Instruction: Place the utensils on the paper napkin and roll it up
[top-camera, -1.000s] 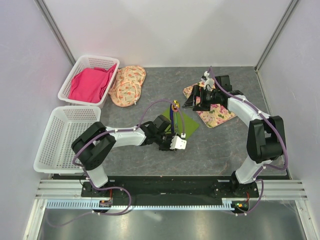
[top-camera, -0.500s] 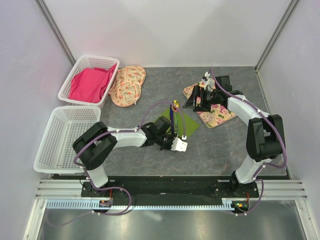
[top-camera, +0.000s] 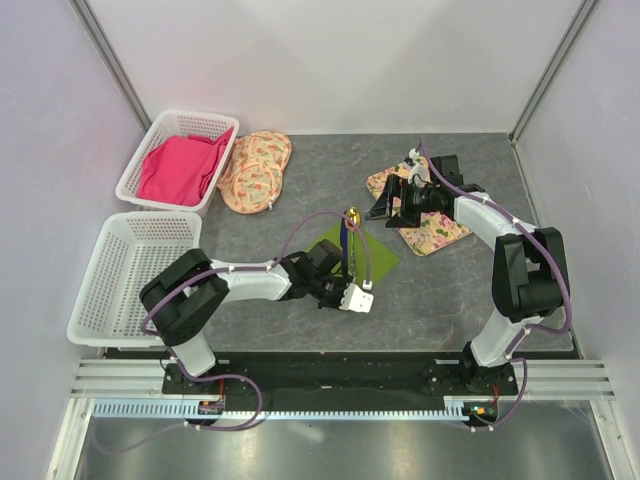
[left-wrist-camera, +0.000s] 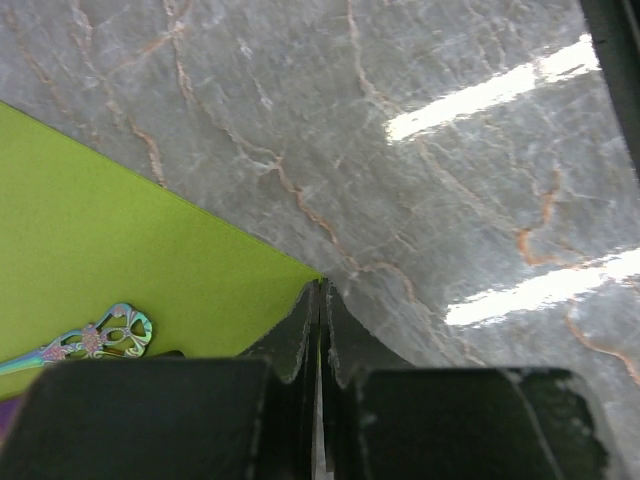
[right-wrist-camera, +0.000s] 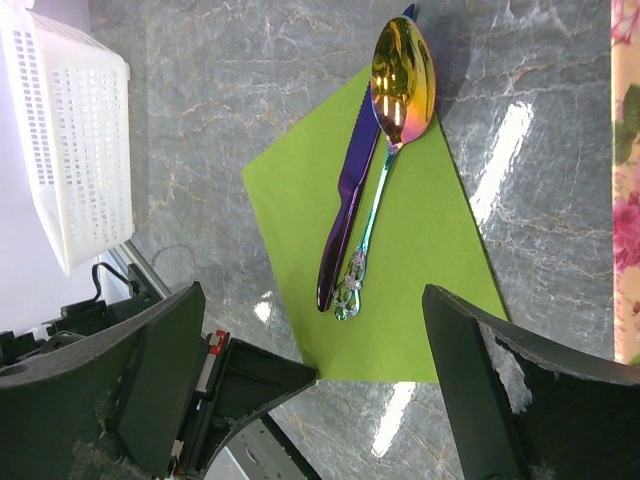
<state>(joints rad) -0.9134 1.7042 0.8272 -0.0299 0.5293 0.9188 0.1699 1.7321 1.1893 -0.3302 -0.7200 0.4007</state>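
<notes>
The left end effector (left-wrist-camera: 320, 305) is pinching the near corner of the paper napkin (left-wrist-camera: 120, 240), so rolling is seemingly starting; next that corner needs carrying over the utensils (right-wrist-camera: 345, 195), which are lying side by side on it. Farther off, the right end effector (top-camera: 384, 207) is hovering released.

The left gripper (left-wrist-camera: 320, 300) has drawn back a little toward the near edge of the grey marbled desk (top-camera: 430, 290). It now sits at the near corner of the lime-green square paper napkin (top-camera: 378, 250), jaws pressed together on that corner.
</notes>
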